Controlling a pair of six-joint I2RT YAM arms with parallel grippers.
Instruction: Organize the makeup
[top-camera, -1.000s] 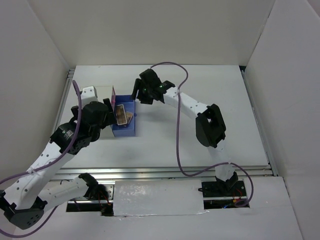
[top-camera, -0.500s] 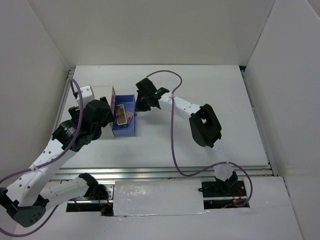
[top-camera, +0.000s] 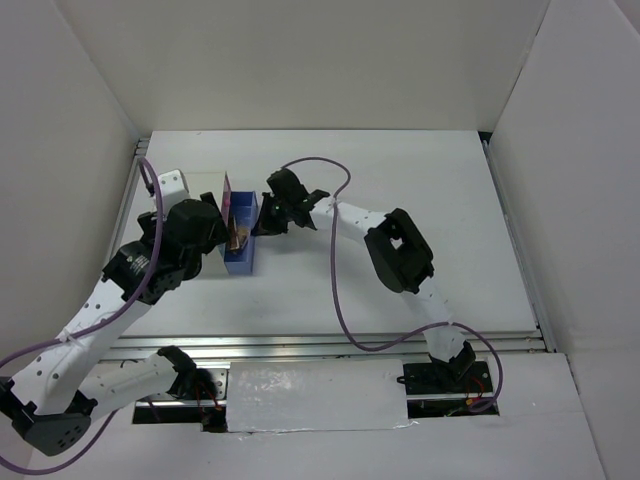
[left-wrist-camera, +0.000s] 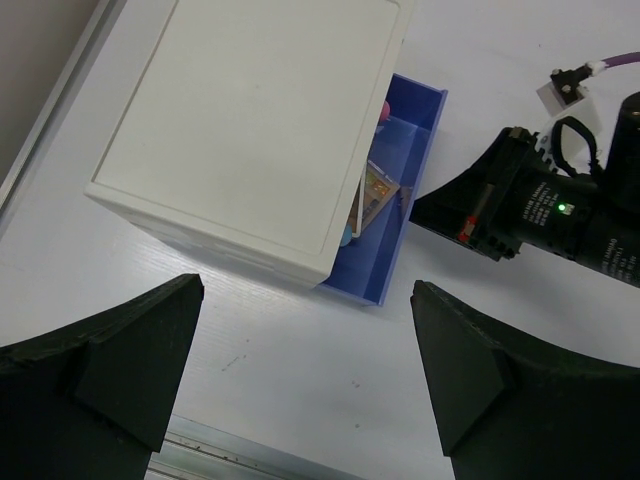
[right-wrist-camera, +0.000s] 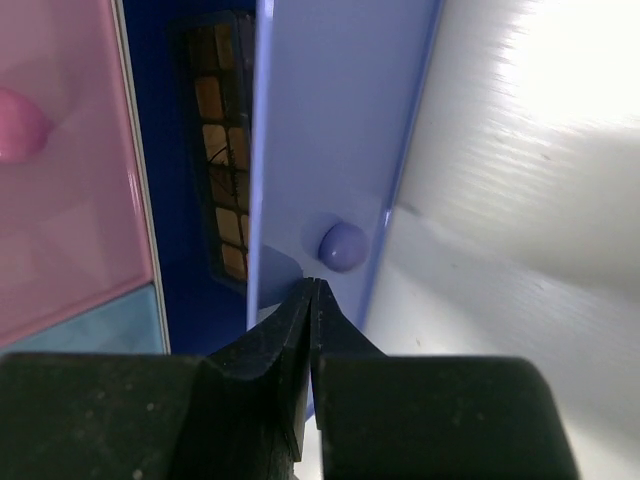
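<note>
A blue drawer (top-camera: 240, 258) sticks partly out of the white box (top-camera: 203, 184). A brown eyeshadow palette (top-camera: 241, 236) lies inside it, also seen in the left wrist view (left-wrist-camera: 375, 196) and the right wrist view (right-wrist-camera: 221, 150). My right gripper (top-camera: 263, 222) is shut and empty, its tips (right-wrist-camera: 313, 288) against the drawer front (right-wrist-camera: 340, 110) just below the round knob (right-wrist-camera: 342, 246). My left gripper (left-wrist-camera: 310, 385) is open and empty, hovering over the table in front of the box (left-wrist-camera: 260, 130). Other makeup is in the blue drawer, beside the palette.
A pink drawer (right-wrist-camera: 70, 180) sits beside the blue one in the box. The right arm (left-wrist-camera: 540, 205) reaches in from the right of the drawer (left-wrist-camera: 410, 250). The box stands near the table's left rail (top-camera: 135, 190).
My right gripper has moved left against the blue drawer front, and the drawer has slid further into the white box. The left arm has barely moved.
</note>
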